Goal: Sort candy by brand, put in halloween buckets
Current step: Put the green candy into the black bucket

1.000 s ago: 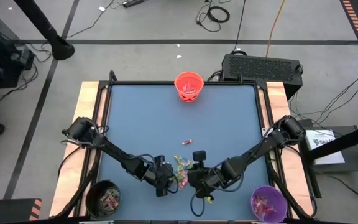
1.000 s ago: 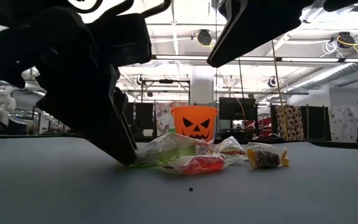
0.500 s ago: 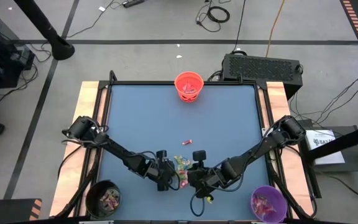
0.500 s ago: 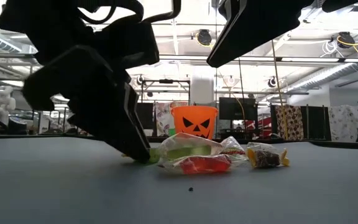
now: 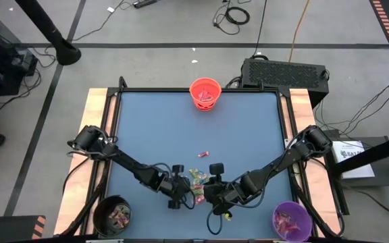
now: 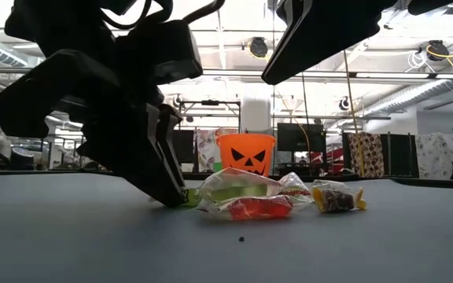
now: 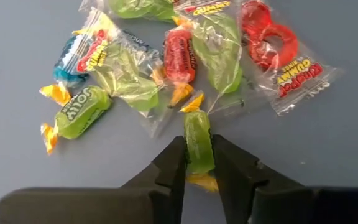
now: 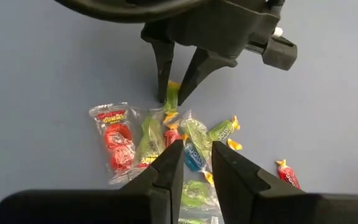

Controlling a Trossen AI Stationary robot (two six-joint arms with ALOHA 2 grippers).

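Near the table's front edge, your left gripper [image 7: 197,163] clamps a green candy [image 7: 197,144] at the pile [image 5: 198,181]; its long axis runs along the fingers, pointing away from the wrist. Beside it your right gripper [image 8: 192,167] hovers, nearly closed, empty. The orange bucket [image 5: 205,93] stands at the far edge.

In the high view the table [image 5: 154,128] is filling the centre of the frame, with one bucket [image 5: 205,93] sitting at its upper edge, a second bucket [image 5: 113,215] at lower left and a third bucket [image 5: 291,221] at lower right; the candy [image 5: 197,179] is lying in a cluster at lower centre. The left gripper [image 5: 183,194] is standing just left of that cluster and the right gripper [image 5: 208,189] just right of it; one piece [image 5: 202,154] is lying apart, above the cluster.
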